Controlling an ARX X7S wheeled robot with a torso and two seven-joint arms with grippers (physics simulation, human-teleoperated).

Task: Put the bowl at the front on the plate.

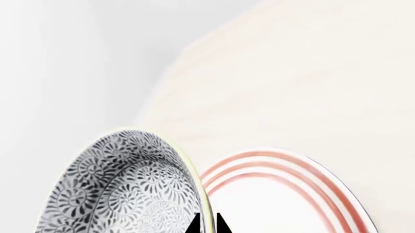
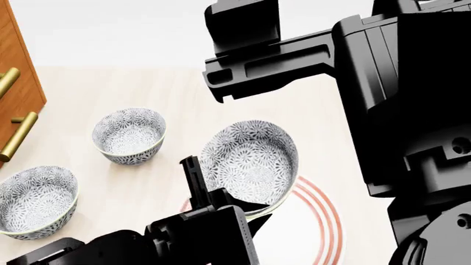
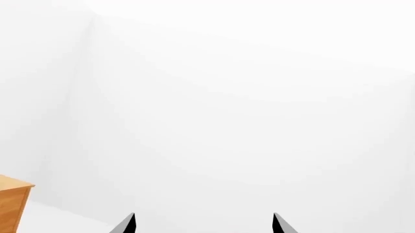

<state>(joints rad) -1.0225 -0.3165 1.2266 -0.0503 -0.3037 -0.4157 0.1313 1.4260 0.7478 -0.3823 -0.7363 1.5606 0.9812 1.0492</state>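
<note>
Pale wood-grain tabletop (image 2: 147,88) fills the head view, with a white wall behind it and an orange-brown cabinet (image 2: 15,77) with brass handles at the left edge of the frame. Lower centre: the left gripper (image 2: 213,204) holds the bowl (image 2: 250,160) by its rim, tilted so its patterned inside faces the camera, above the near-left part of the plate (image 2: 320,221). In the left wrist view the two fingertips (image 1: 194,225) pinch the bowl's rim, with the red-ringed plate just beside. Two look-alike bowls stand on the table, one at centre left (image 2: 129,134), one at lower left (image 2: 33,201). The right gripper (image 3: 204,225), raised at upper right, shows its tips spread wide against blank wall.
</note>
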